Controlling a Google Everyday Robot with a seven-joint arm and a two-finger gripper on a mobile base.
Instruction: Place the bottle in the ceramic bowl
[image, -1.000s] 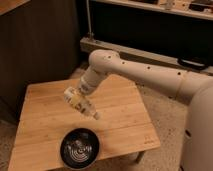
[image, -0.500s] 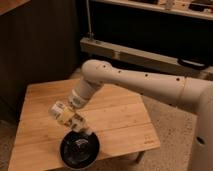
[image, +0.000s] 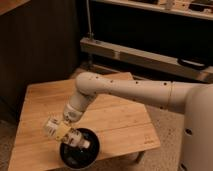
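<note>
Camera view: the robot's white arm (image: 120, 92) reaches from the right, down and to the left across a pale wooden slatted table (image: 115, 122). Its gripper (image: 67, 134) hangs at the near left, right over the far-left rim of the round glossy black ceramic bowl (image: 80, 150), which sits at the table's near edge. The small slim white bottle (image: 79, 141) lies tilted at the gripper's tip, its capped end pointing right over the bowl's hollow. It looks clamped in the gripper, and the grip is still closed.

The likely risk: the bottle is over the rim side, not the centre, so a release here could let it strike the edge and roll onto the table. The bowl's nearness to the table edge adds danger if it is nudged.
</note>
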